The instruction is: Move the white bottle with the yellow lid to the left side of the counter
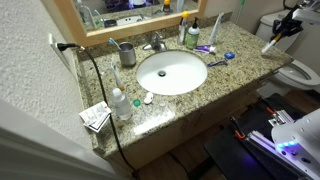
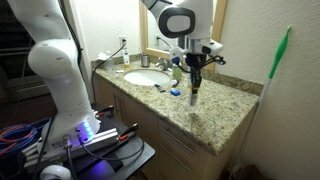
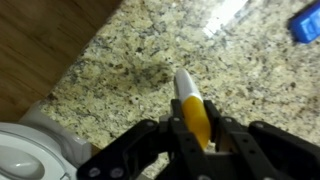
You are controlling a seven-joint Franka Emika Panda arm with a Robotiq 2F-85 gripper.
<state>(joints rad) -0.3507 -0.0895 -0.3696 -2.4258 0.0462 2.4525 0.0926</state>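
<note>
In an exterior view, a clear bottle with a white cap (image 1: 118, 103) is standing at the left end of the counter (image 1: 240, 62), near the front edge. The oval white sink (image 1: 172, 72) is sitting mid-counter, with the chrome faucet (image 1: 155, 43) behind it. Farther right, the gripper (image 1: 284, 30) is hanging at the right-hand end of the counter, with the toilet (image 1: 303, 72) below it in the frame. The white bottle with the yellow lid (image 1: 270, 45) is slanting down from the gripper.

In an exterior view from the opposite end, the sink (image 2: 145, 77) is lying to the left. The gripper (image 2: 195, 72) is pointing straight down, right of the sink. The bottle (image 2: 194, 90) is hanging directly beneath it over bare granite (image 2: 225, 115). The bottle's lower end is sitting close to the surface; contact cannot be determined.

In the wrist view, the toilet (image 3: 20, 155) is showing at lower left, beyond the counter (image 3: 130, 60) edge. At centre, the fingers (image 3: 160, 145) are clamping the bottle (image 3: 185, 88) at its yellow end. The jaws are standing only as far apart as the bottle's width. The white body is projecting away from the gripper (image 3: 198, 130) toward the granite. A blue object (image 3: 305, 25) is lying at upper right, well apart from the bottle.
</note>
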